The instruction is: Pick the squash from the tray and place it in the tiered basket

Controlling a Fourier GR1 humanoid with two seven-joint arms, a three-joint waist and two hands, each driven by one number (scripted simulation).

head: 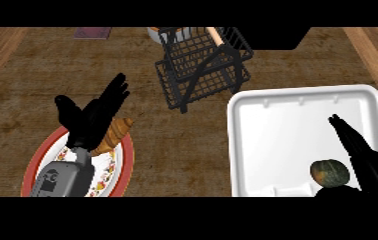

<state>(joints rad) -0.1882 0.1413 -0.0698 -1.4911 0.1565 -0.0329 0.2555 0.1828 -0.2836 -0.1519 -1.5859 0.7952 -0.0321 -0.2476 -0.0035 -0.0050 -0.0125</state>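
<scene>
A small dark green squash [328, 172] lies near the front right corner of the white tray [280, 129]. My right hand [356, 146] is over the tray just right of the squash, fingers straight and pointing away from me, not curled round it. The black wire tiered basket [201, 66] stands behind the tray, at the middle back of the counter. My left hand [92, 115] rests open at the left, fingers up, above a plate.
A red-rimmed plate [44, 151] with a croissant [117, 131] sits at the front left under my left forearm. A light-coloured container [159, 34] stands behind the basket. A purple item [94, 32] lies at the far left back. Wooden edges run along both sides.
</scene>
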